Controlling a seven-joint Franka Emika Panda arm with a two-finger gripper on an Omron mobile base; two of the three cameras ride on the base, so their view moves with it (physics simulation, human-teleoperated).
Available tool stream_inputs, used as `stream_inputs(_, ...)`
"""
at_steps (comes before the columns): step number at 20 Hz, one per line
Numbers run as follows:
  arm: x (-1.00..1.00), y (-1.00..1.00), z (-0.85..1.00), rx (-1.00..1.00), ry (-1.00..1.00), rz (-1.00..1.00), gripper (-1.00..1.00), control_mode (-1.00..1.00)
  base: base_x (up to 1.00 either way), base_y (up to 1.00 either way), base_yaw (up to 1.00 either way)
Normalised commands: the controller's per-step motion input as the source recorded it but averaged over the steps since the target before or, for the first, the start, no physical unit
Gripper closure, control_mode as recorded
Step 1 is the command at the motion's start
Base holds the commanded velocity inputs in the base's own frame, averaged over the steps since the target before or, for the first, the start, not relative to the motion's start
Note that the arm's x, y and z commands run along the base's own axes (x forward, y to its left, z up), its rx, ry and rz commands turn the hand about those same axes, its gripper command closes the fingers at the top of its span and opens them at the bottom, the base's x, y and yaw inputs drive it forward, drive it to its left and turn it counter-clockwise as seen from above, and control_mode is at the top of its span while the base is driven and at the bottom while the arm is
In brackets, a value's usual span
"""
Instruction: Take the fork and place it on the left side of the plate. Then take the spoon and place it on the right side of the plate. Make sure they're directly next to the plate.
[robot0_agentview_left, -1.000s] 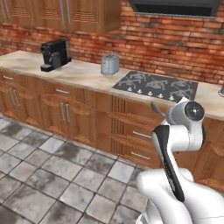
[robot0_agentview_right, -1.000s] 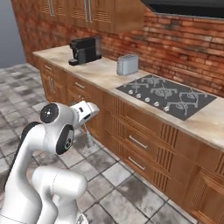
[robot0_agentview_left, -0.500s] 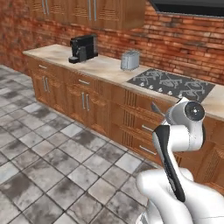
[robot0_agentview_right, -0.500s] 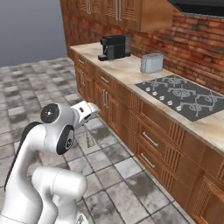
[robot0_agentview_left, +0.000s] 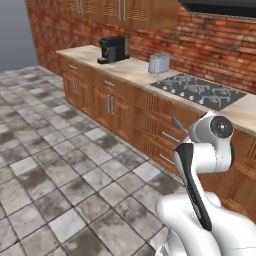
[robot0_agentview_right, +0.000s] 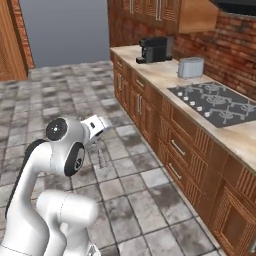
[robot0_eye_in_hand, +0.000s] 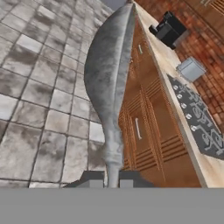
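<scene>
End effector (robot0_eye_in_hand: 107, 181) in the hand view is clamped on the spoon (robot0_eye_in_hand: 109, 83), long axis running straight out from the fingertips, bowl away. Right base view has the spoon (robot0_agentview_right: 102, 152) hanging down over the floor (robot0_agentview_right: 60, 90), with the worktop (robot0_agentview_right: 165, 75) off to the right. Left base view just shows that worktop (robot0_agentview_left: 125, 65), no plate in sight.

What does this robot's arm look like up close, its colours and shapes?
The arm is glossy white, built of rounded, bulbous segments with dark grey bands and round dark joint caps. Its end effector is small, with two short dark square finger tips. No cables are visible.
</scene>
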Motion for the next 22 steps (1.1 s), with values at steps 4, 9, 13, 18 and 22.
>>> stream_inputs(4, 0.0, 0.0, 0.0, 0.0, 0.0, 0.0, 1.0, 1.0, -0.83, -0.17, 0.33)
stream_inputs(9, 0.0, 0.0, 0.0, 0.0, 0.0, 0.0, 1.0, 1.0, -0.75, -0.03, 0.35)
stream_inputs(13, 0.0, 0.0, 0.0, 0.0, 0.0, 0.0, 1.0, 1.0, -0.68, 0.0, 0.37)
stream_inputs(18, 0.0, 0.0, 0.0, 0.0, 0.0, 0.0, 1.0, 1.0, -0.7, 0.04, 0.36)
stream_inputs(22, 0.0, 0.0, 0.0, 0.0, 0.0, 0.0, 1.0, 1.0, -0.71, 0.24, 0.29)
